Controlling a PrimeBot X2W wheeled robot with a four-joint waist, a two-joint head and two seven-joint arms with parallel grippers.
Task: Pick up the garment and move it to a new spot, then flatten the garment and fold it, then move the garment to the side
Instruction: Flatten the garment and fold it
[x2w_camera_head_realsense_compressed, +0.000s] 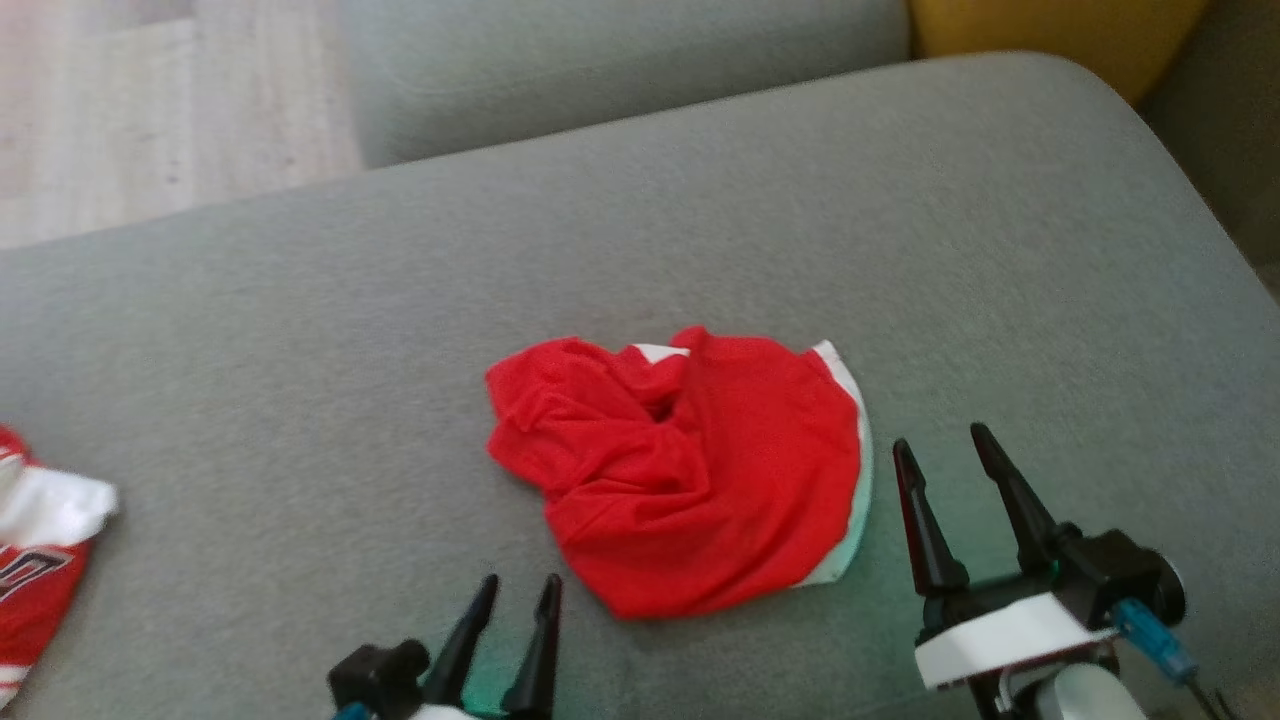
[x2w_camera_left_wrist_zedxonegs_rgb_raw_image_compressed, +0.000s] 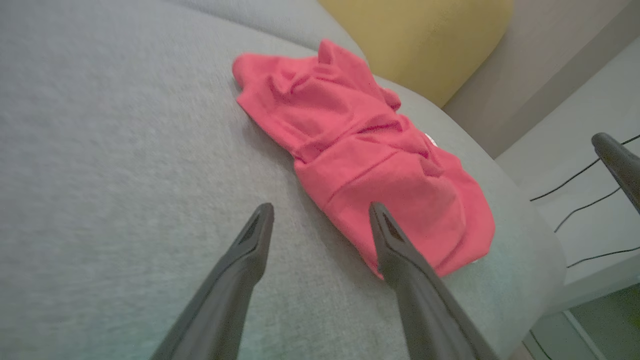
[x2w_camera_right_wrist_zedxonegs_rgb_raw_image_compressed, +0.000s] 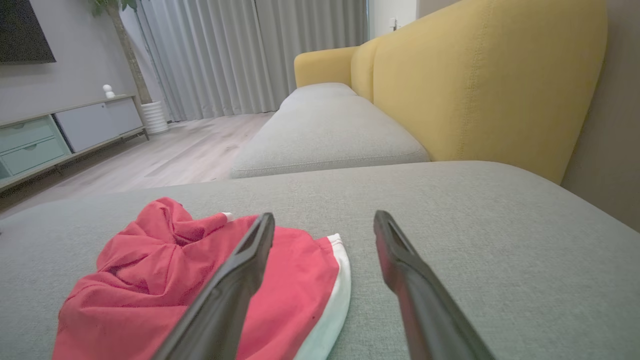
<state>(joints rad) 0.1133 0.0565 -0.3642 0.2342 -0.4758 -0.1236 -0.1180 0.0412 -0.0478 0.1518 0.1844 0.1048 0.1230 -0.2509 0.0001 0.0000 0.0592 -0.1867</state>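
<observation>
Tools sit nearest: the left tool (x2w_camera_head_realsense_compressed: 521, 582) is just short of the near edge of the garment (x2w_camera_head_realsense_compressed: 690, 470), and the right tool (x2w_camera_head_realsense_compressed: 941, 438) is just to the garment's right. Both are released and empty, probably staged to take 2 edges for the opening pick-up. The garment lies crumpled on the grey sofa cushion (x2w_camera_head_realsense_compressed: 300, 350), white trim along its right rim. Well left of the garment lies another red-and-white cloth (x2w_camera_head_realsense_compressed: 40, 540). Beyond the garment stands a yellow backrest (x2w_camera_head_realsense_compressed: 1050, 30).

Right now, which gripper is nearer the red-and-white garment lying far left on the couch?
Left. The left gripper sits right of the red-and-white garment; the right gripper is farther right, beyond the crumpled red garment.
</observation>
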